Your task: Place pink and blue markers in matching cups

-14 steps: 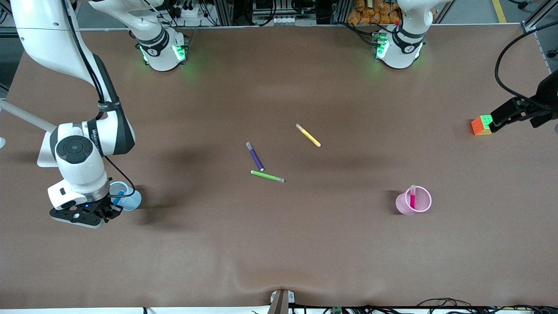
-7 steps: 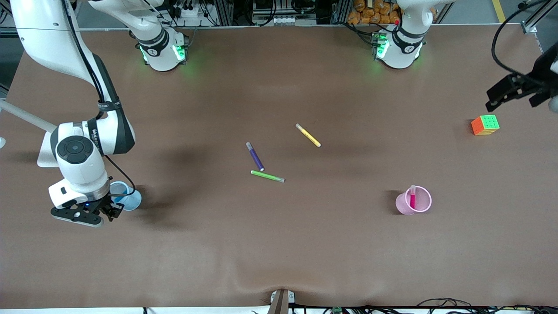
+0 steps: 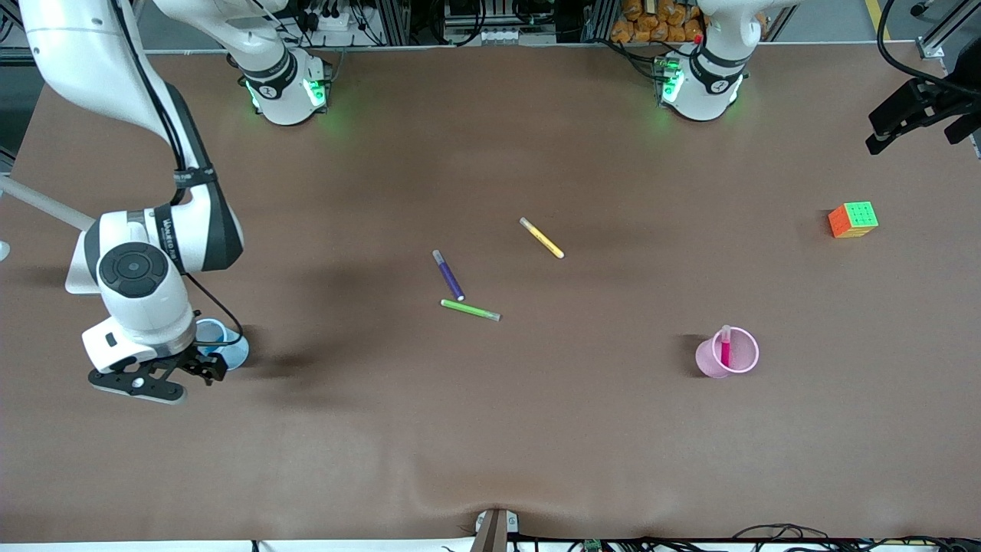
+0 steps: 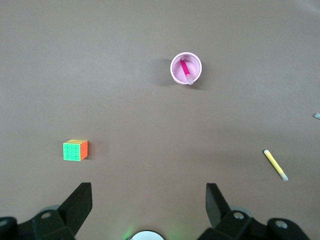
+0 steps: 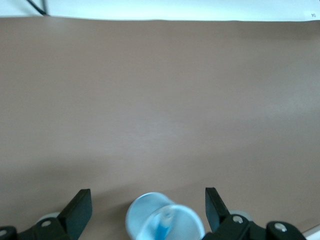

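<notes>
Pink plastic marked one cup (image 3: 728, 353), standing toward the left arm's end of the table, fairly near the front camera's edge; the pink marker (image 3: 725, 349) leaned upright inside it, one end poking above the rim because the pen is taller than the cup. The blue cup (image 3: 222, 346) stood near the right arm's edge, with the blue marker (image 5: 163, 226) propped in it the same way. So both pens sat in matching cups, and the task looked finished.

Above the blue cup hung the right gripper (image 3: 201, 366), fingers spread apart and empty. Over the table's corner at the left arm's end hung the left gripper (image 3: 893, 126), likewise apart, holding nothing.

Count: two cups, two task pens, three loose pens mid-table, purple (image 3: 448, 274), green (image 3: 470, 310), yellow (image 3: 542, 238), and one puzzle cube (image 3: 852, 219).
</notes>
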You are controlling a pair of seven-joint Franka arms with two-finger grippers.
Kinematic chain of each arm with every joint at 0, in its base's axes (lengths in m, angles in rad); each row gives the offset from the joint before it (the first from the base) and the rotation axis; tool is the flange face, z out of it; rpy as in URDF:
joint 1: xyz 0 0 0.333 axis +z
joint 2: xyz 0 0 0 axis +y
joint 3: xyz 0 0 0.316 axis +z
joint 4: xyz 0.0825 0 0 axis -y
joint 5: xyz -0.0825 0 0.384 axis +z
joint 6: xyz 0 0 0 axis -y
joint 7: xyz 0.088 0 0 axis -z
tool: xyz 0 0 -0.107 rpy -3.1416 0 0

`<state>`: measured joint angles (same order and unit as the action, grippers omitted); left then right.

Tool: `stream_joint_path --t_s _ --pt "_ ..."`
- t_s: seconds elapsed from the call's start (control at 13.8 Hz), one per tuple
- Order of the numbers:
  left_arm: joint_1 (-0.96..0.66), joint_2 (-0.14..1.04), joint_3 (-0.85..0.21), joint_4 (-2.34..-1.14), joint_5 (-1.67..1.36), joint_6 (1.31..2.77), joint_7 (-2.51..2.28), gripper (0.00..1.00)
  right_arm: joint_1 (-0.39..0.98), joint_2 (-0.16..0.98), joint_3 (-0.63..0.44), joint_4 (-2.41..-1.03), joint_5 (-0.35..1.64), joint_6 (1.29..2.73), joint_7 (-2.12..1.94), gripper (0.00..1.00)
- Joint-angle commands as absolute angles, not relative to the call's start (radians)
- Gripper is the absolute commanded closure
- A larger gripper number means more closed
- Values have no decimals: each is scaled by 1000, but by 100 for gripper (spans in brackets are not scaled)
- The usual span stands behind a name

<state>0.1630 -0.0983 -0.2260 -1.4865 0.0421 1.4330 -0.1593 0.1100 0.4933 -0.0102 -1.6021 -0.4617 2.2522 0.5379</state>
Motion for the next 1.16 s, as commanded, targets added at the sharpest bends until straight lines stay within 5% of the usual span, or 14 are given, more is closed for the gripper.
stream_joint_path --t_s 0.0,0.51,1.09 --pt "97 -135 -155 -1542 26 1428 -150 0 95 491 21 -1478 -277 2160 433 0" --pt "40 -185 -153 -1673 26 1478 -147 0 3 482 21 -1185 -9 1706 161 0" --pt "18 -201 -144 -1720 26 1505 -106 0 -44 362 18 -1103 27 1384 152 0"
